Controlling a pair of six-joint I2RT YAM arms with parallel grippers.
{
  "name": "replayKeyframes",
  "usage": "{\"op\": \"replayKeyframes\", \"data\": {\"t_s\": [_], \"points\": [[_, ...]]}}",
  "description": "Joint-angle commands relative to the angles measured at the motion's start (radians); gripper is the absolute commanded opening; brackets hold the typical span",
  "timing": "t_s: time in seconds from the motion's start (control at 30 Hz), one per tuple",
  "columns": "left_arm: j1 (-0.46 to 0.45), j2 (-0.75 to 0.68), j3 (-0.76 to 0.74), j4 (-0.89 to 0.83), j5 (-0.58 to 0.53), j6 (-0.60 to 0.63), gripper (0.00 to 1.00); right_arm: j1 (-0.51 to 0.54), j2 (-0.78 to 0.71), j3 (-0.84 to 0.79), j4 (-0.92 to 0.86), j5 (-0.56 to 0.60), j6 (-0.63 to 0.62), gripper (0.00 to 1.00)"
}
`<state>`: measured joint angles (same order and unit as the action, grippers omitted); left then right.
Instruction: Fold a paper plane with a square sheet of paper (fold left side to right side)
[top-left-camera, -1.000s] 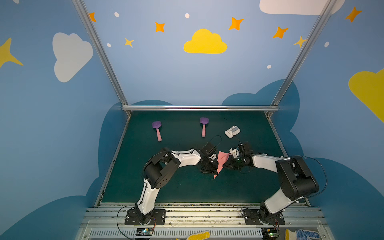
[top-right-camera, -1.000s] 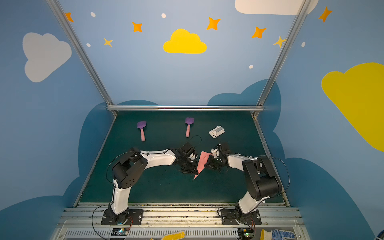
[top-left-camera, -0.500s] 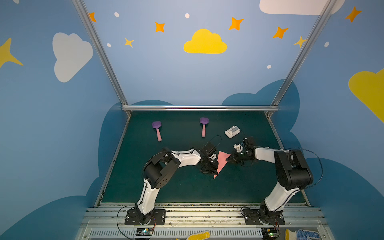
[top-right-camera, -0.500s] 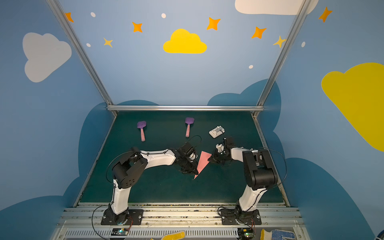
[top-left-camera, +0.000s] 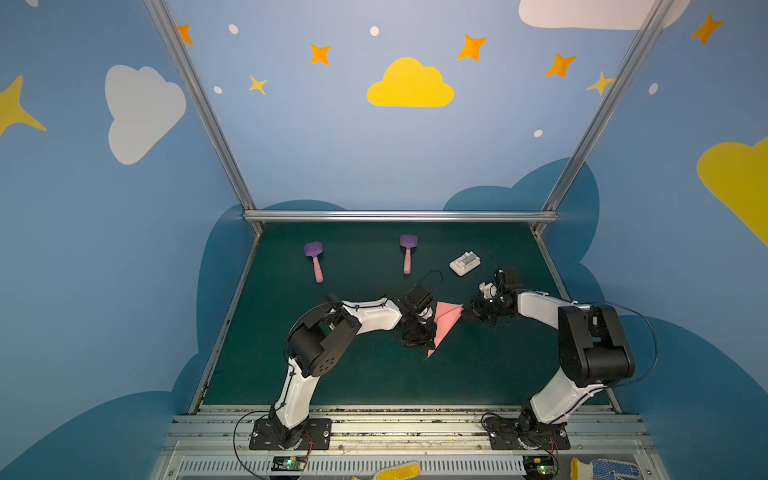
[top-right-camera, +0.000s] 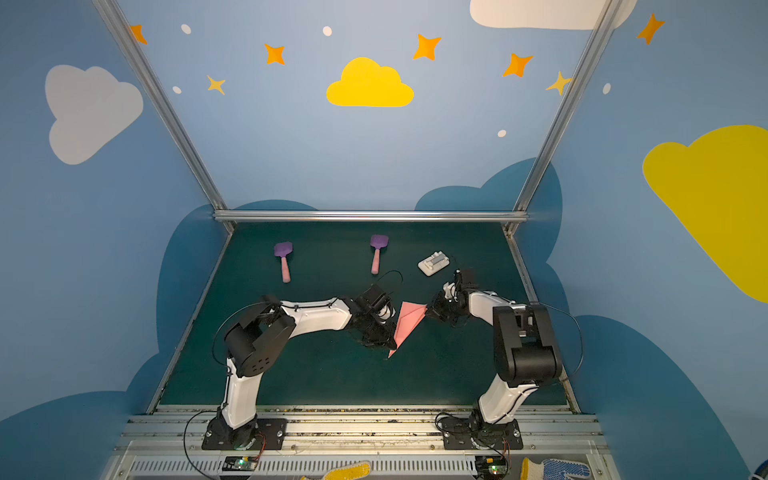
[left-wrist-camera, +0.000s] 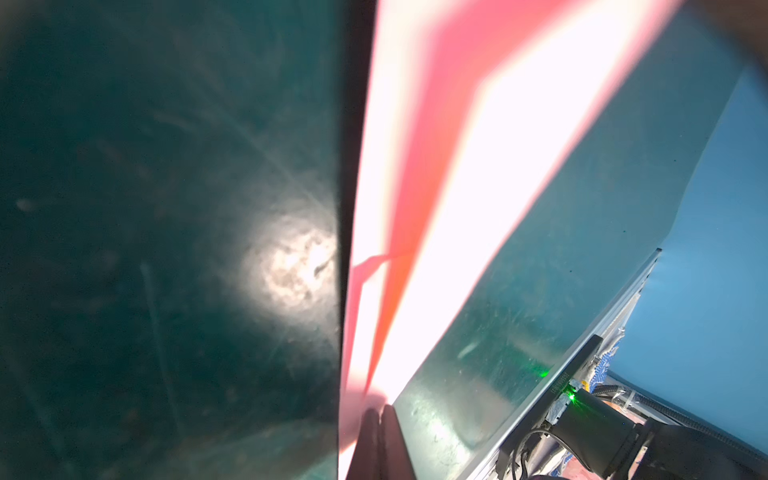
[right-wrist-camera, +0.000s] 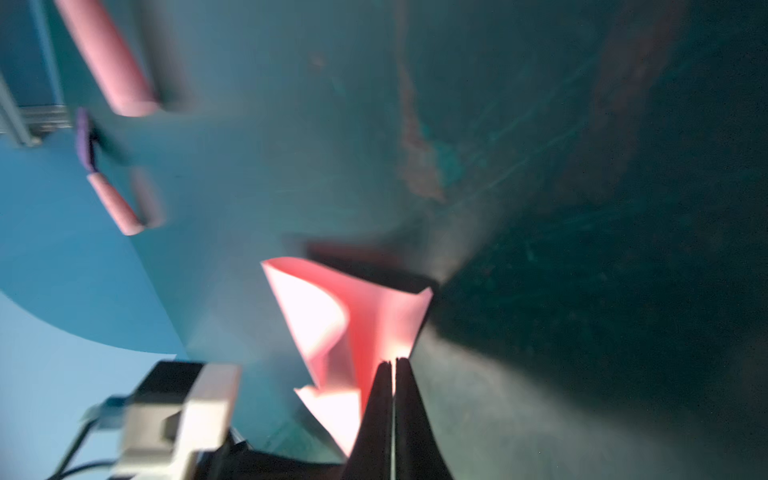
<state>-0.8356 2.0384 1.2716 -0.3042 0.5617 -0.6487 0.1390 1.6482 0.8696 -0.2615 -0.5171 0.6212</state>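
Both pincers are clamped tight! The left gripper (left-wrist-camera: 377, 411) has its jaws closed on the left long edge of the paper plane (top-left-camera: 445, 324). The right gripper (right-wrist-camera: 393, 362) is pinched shut on the plane's far right tail corner. The plane sits mid-mat between the two wrists, nose pointing near. The open green mat (top-left-camera: 374, 374) stretches on the near side down to the front rail. On the far side, the left spatula (top-left-camera: 314, 259) and the right spatula (top-left-camera: 407, 253) lie well apart from the action. The white block (top-left-camera: 464, 262) is closer, just beyond the right wrist. The mat's right edge runs close by the right arm.
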Motion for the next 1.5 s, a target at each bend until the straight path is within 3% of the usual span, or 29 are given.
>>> {"op": "replayKeyframes", "data": {"t_s": [0.0, 0.13, 0.3, 0.47, 0.77, 1.2, 1.47], "points": [[-0.002, 0.043, -0.005, -0.054, 0.001, 0.025, 0.04, 0.024, -0.094, 0.026, -0.061, -0.012, -0.056, 0.0], [-0.003, 0.044, -0.005, -0.054, 0.006, 0.03, 0.03, 0.084, -0.148, 0.055, -0.18, 0.055, -0.121, 0.04], [-0.002, 0.046, -0.001, -0.054, 0.011, 0.035, 0.04, 0.133, -0.179, 0.031, -0.258, 0.062, -0.132, 0.0], [-0.002, 0.046, -0.005, -0.05, 0.012, 0.038, 0.03, 0.184, -0.143, -0.027, -0.179, 0.037, -0.11, 0.0], [0.0, 0.046, -0.002, -0.051, 0.015, 0.042, 0.03, 0.234, -0.023, 0.015, -0.114, 0.071, -0.076, 0.0], [0.002, 0.042, -0.015, -0.041, 0.021, 0.039, 0.03, 0.075, 0.119, 0.038, -0.141, 0.112, -0.115, 0.0], [0.002, 0.034, -0.013, -0.044, 0.023, 0.04, 0.04, 0.013, 0.205, 0.138, -0.183, 0.088, -0.103, 0.0]]}}
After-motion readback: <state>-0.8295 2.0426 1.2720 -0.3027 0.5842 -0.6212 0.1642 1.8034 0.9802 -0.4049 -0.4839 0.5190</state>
